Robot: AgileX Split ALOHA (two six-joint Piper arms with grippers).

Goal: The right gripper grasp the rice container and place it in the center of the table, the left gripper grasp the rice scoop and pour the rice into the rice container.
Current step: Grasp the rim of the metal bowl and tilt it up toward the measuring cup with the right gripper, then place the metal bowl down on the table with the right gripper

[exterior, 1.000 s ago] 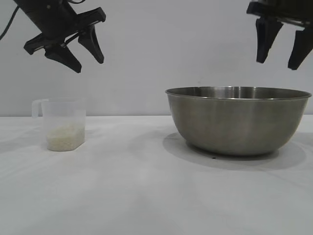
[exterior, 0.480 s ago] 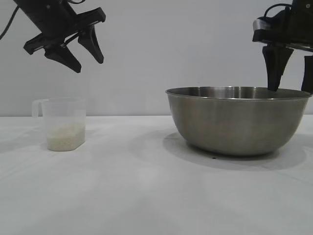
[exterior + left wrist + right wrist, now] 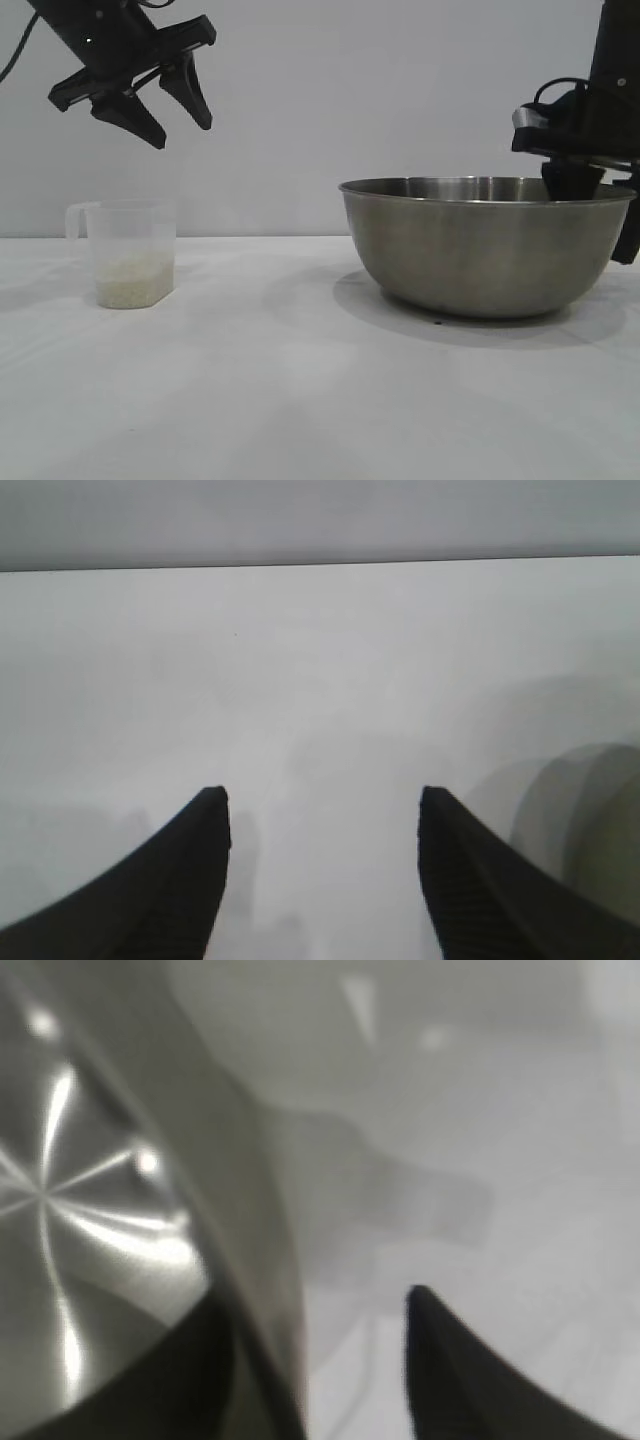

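Observation:
The steel rice container [image 3: 487, 245] stands on the white table [image 3: 280, 380] at the right. My right gripper [image 3: 600, 215] is open and straddles its right rim: one finger is inside the bowl, the other [image 3: 629, 225] outside the wall. In the right wrist view the bowl's wall [image 3: 255, 1210] runs between the two fingers of the right gripper [image 3: 320, 1305]. The rice scoop [image 3: 122, 252], a clear cup with rice [image 3: 133, 282] in its bottom, stands at the left. My left gripper [image 3: 180, 125] hangs open above it; in the left wrist view the left gripper [image 3: 322, 800] is empty.
A plain pale wall stands behind the table. In the left wrist view a blurred pale round shape [image 3: 585, 815] lies at the edge of the frame beside one finger.
My right gripper has come down from above the bowl until its fingers straddle the right rim. The left gripper, the scoop and the bowl have not moved.

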